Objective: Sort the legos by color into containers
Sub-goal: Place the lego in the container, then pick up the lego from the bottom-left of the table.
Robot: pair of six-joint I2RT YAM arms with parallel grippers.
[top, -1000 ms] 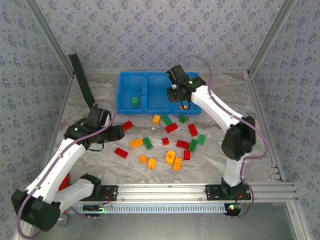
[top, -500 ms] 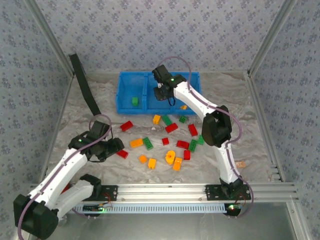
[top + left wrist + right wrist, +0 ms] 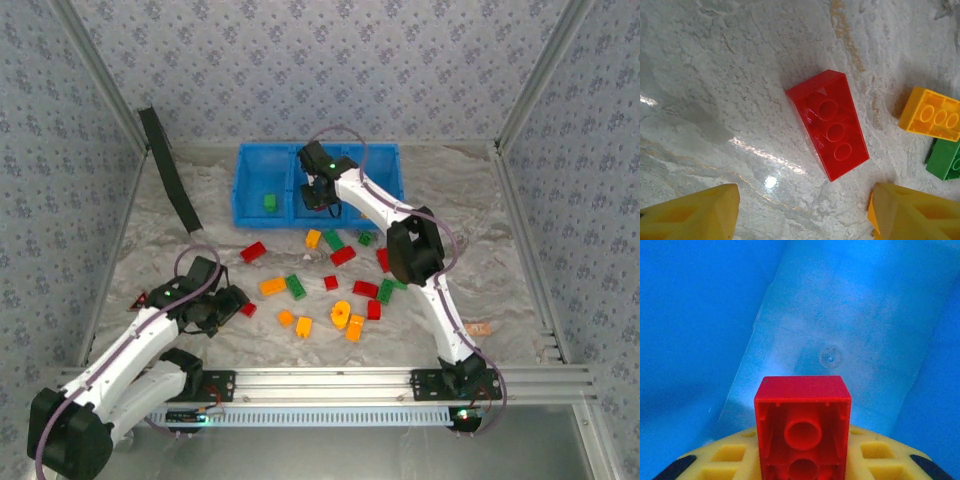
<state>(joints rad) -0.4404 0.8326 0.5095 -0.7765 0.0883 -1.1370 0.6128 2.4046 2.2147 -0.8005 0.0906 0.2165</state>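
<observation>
Fingers (image 3: 690,215) of my left gripper (image 3: 804,210) stood apart with nothing between them, low over the marbled table (image 3: 715,75). Left wrist view: just ahead of my two yellow tips lay a long red brick (image 3: 827,131), flat, studs down, touched by neither tip. To its right sat an orange brick (image 3: 930,114), and a green brick (image 3: 945,159) lay just beside that one's near edge.

Top view: my right gripper (image 3: 318,196) hung over the blue tray (image 3: 262,219), above the middle of its three compartments. Right wrist view: those fingers (image 3: 725,457) were closed on a small red brick (image 3: 802,425), gripped with its hollow underside turned toward the camera. The blue floor of the compartment lay beyond it, and I could not tell how far the brick hung above that floor.

The left compartment held a lone green piece (image 3: 269,202). The remaining legos (image 3: 343,256) lay loose on the table in front of the tray, with red, green and orange mixed together between my two arms. Among them was a rounded orange piece (image 3: 341,314), near the front of the scatter. A black strap (image 3: 165,170) ran along the table's left side, well apart from the bricks.
</observation>
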